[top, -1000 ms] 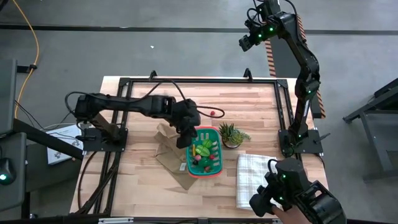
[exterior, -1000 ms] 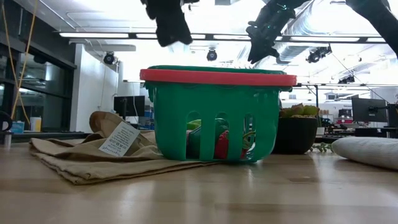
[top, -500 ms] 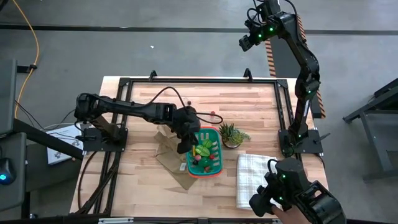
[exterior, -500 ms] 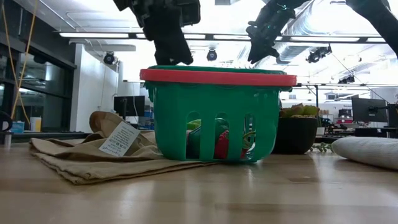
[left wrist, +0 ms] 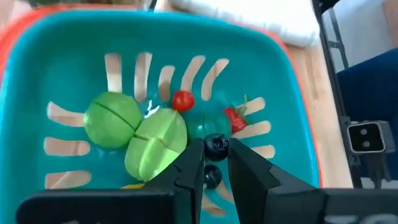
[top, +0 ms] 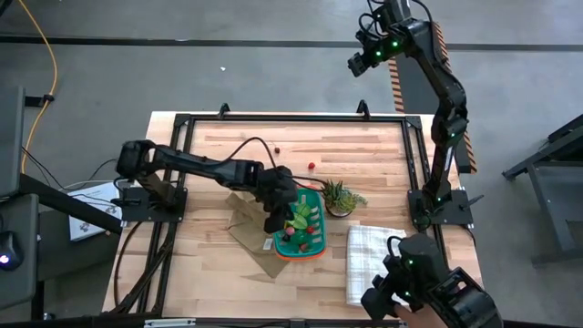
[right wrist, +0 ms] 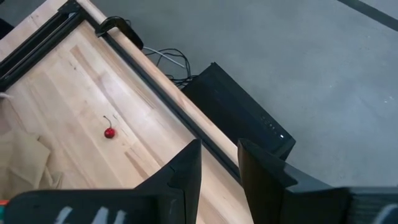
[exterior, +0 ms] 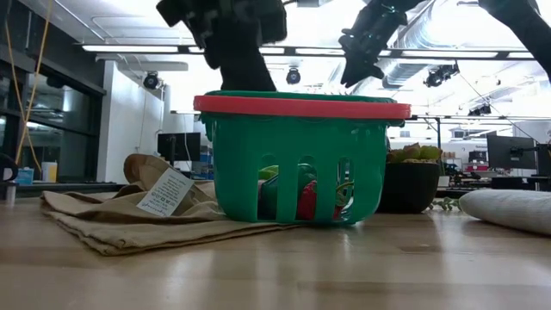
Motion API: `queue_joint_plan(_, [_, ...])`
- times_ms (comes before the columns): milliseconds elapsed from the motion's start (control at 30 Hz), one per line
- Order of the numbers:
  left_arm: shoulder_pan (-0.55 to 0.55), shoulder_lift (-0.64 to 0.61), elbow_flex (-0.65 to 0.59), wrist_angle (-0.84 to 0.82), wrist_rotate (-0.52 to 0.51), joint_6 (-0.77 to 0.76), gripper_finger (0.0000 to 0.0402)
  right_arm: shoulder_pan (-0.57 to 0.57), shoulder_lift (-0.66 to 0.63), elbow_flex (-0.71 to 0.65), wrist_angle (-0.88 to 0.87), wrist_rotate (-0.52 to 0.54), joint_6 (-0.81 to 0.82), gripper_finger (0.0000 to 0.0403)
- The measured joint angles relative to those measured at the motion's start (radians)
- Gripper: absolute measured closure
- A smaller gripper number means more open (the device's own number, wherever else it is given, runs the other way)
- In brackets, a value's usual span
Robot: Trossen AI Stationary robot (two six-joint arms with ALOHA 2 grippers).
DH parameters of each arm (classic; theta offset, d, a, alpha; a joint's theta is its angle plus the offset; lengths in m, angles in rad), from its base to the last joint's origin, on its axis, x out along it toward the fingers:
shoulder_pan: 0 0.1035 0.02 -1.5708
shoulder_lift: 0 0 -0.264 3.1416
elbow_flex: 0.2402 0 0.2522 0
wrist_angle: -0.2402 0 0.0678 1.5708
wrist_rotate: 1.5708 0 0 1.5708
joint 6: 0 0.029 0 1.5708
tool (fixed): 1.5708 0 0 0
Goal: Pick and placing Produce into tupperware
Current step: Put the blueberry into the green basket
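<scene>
At frame centre, the left gripper (left wrist: 214,160) pinches a dark berry (left wrist: 216,144) over the tupperware (left wrist: 298,93); next, release. The right gripper (right wrist: 219,163) idles slightly parted, upper right.

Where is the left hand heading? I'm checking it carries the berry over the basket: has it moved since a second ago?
Yes. In the high view the left hand has moved a little down the picture, still at the teal basket's left rim.

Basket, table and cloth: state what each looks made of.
Basket: looks like moulded plastic, smooth teal walls with cut slots and an orange rim. Table: wood, pale planks with visible grain, matt finish. Cloth: probably woven fabric, white with a fine check, lying soft and folded.
</scene>
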Motion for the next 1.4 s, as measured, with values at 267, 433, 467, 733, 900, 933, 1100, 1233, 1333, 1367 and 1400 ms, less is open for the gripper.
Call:
queue_joint_plan(267, [-0.01,0.075,0.001,0.006,0.066,0.0,0.0346,0.026,0.0,0.0,0.003,0.0,0.0,0.0306])
queue_joint_plan(433, [-0.032,0.086,0.001,0.012,0.065,0.0,0.0346,0.025,0.0,0.0,0.007,0.001,0.0,0.0306])
queue_joint_plan(467, [-0.037,0.086,0.001,0.015,0.064,0.0,0.0346,0.025,0.0,0.0,0.007,0.001,0.0,0.0306])
queue_joint_plan(733, [-0.045,0.086,0.001,0.051,0.035,-0.002,0.0346,0.025,0.0,0.0,0.008,0.001,0.0,0.0306])
queue_joint_plan(900, [-0.045,0.104,0.001,0.051,0.017,-0.006,0.0346,0.025,0.0,0.0,0.008,0.001,0.0,0.0306])
queue_joint_plan(933, [-0.045,0.108,0.001,0.054,0.017,-0.008,0.0346,0.025,0.0,0.0,0.007,0.001,0.0,0.0306])
queue_joint_plan(1100, [-0.045,0.125,0.001,0.061,0.024,-0.025,0.0346,0.025,0.0,0.0,0.007,0.001,-0.001,0.0306])
queue_joint_plan(1233, [-0.045,0.133,0.002,0.073,0.024,-0.027,0.0346,0.025,0.0,0.0,0.007,0.001,-0.003,0.0306])
queue_joint_plan(1333, [-0.045,0.132,0.002,0.079,0.024,-0.027,0.0346,0.025,0.0,0.0,0.007,0.001,-0.005,0.0306])
queue_joint_plan(1367, [-0.045,0.132,0.002,0.079,0.023,-0.027,0.0346,0.025,0.0,0.0,0.007,0.001,-0.005,0.0306])
queue_joint_plan(1400, [-0.045,0.132,0.002,0.08,0.021,-0.027,0.0346,0.025,0.0,0.0,0.007,0.001,-0.006,0.0306])
